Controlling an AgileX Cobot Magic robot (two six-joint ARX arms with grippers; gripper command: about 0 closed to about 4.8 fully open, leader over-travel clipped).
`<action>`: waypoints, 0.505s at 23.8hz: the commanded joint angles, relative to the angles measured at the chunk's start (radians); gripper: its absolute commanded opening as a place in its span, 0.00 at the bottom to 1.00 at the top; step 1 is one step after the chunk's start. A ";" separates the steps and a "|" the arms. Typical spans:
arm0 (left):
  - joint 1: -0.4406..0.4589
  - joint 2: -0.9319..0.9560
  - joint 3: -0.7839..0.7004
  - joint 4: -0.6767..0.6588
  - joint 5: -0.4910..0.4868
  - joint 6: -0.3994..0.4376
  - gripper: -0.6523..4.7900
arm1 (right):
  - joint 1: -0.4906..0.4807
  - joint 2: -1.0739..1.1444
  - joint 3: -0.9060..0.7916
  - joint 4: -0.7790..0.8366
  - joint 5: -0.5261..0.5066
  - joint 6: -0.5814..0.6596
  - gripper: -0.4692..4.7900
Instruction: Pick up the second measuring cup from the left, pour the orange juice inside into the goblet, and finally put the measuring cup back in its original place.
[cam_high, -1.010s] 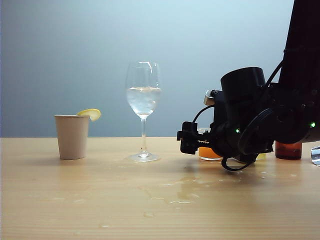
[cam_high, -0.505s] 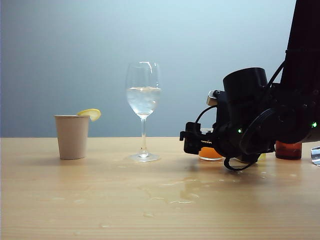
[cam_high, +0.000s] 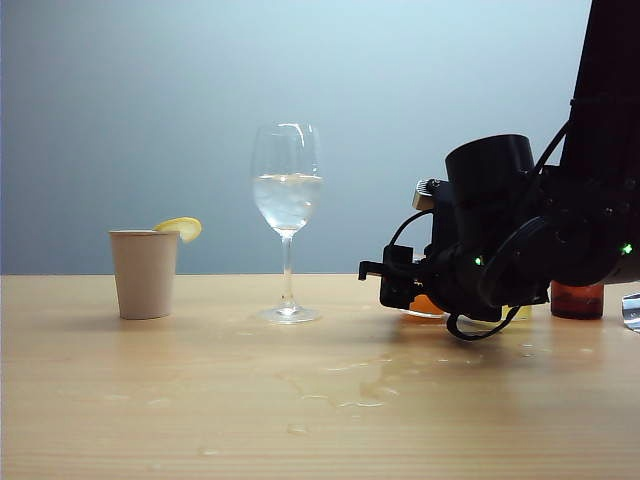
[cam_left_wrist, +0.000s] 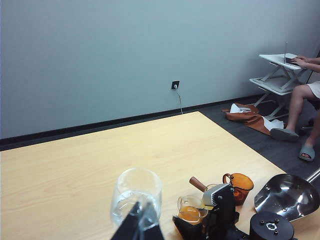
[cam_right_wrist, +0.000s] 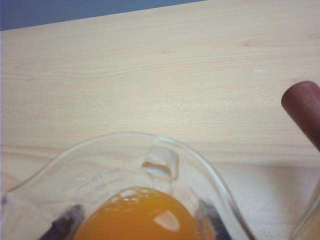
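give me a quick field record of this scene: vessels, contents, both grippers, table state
goblet: upright mid-table, clear liquid in the bowl
measuring cup: on the table, holds orange juice
paper cup: left of the goblet, lemon slice on its rim
right gripper: low at the measuring cup, jaws either side of it, grip not confirmed
left gripper: only its dark tip visible, near the goblet, closed, empty
amber cup: past the measuring cup
table: spilled liquid in front of the goblet

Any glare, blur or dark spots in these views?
Exterior view: right arm backlit, nearly black, the right claw a dark silhouette; wet sheen on the table. Right wrist view: soft close-up, highlight on the orange juice. Left wrist view: evenly lit.
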 joint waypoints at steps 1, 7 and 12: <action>-0.001 -0.002 0.005 0.016 0.006 -0.003 0.11 | 0.002 0.001 -0.002 -0.017 -0.003 0.003 0.60; -0.001 -0.002 0.005 0.016 0.006 -0.003 0.11 | 0.002 0.000 -0.002 -0.016 -0.011 -0.047 0.61; -0.001 -0.002 0.005 0.016 0.006 -0.003 0.11 | 0.005 -0.002 -0.002 0.027 -0.042 -0.047 0.61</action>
